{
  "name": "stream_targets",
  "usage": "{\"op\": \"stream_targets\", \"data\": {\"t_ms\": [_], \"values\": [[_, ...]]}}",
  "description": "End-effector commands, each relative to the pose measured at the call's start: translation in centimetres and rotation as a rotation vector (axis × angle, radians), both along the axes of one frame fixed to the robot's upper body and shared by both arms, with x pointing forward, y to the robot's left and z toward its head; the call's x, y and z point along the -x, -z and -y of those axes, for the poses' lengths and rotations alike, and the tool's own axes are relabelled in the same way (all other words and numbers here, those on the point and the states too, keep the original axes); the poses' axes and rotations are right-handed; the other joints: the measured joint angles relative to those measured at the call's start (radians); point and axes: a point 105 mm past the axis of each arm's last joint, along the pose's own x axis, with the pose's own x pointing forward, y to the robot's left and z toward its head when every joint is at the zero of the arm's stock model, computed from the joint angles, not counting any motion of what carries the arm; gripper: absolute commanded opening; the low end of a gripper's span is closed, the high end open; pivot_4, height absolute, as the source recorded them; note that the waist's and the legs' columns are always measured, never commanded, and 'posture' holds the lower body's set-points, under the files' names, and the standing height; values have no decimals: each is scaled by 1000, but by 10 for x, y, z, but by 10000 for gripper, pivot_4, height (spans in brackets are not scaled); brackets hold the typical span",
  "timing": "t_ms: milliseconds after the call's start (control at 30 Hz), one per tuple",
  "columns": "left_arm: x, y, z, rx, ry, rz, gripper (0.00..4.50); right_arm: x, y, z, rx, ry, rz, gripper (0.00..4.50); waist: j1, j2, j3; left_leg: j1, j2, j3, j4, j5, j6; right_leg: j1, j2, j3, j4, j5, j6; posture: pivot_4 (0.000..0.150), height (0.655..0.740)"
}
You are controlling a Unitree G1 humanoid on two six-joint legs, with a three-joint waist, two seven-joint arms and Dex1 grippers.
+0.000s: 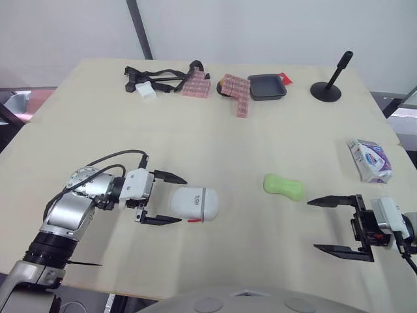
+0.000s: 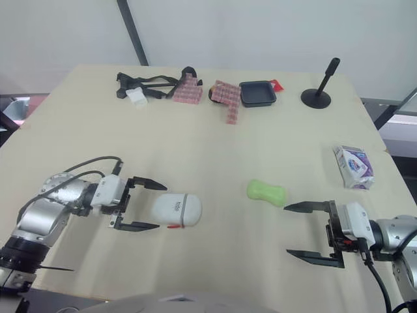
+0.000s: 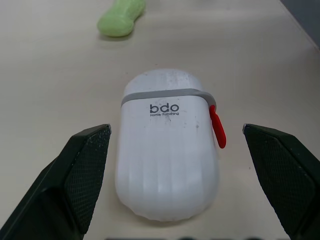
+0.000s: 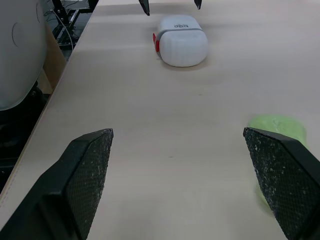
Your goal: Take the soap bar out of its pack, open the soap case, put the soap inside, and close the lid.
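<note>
Pale wooden desk [image 1: 195,130] carries everything. The left tool [image 1: 183,200] has its fingers spread wide on either side of the white soap case [image 1: 195,203], not touching it. The case lies on its side, lid shut. The right tool [image 1: 313,225] is likewise spread apart and empty, near the bare green soap bar [image 1: 283,186], which lies between case and tool. The soap pack [image 1: 369,160] lies farther out to the right.

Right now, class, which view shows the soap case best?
Left wrist view: the soap case is close, logo and red tab clear. Eye views show it small at the left claw; the right wrist view, far off.
</note>
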Motion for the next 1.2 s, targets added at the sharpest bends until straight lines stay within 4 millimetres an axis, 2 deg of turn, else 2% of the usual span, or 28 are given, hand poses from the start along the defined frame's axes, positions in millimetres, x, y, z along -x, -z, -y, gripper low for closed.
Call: {"op": "stream_targets", "data": {"t_ms": [33,200,467,933,1200], "values": [[-4,0,1,-41,-5,24,45000,1,-5,-1,9,-41,30,44702,0,0,0,0,0,0,0,0,0,0,0,0,0,0,0,1500,7400],[-10,12,8,-109,-30,38,45000,0,-1,-2,20,-24,23,44702,3,0,0,-1,0,0,0,0,0,0,0,0,0,0,0,1500,7400],[-11,22,4,-123,-35,63,45000,3,2,0,23,-18,-1,44702,-2,0,0,-1,0,0,0,0,0,0,0,0,0,0,0,1500,7400],[4,12,6,-50,-8,-16,45000,3,8,1,43,-15,-12,44702,1,0,0,-1,0,0,0,0,0,0,0,-1,0,0,-1,1500,7400],[-3,11,12,-53,-27,7,45000,1,8,3,53,-8,-7,44702,0,0,0,-1,0,0,0,0,0,0,0,-1,0,0,-1,1500,7400]]}}
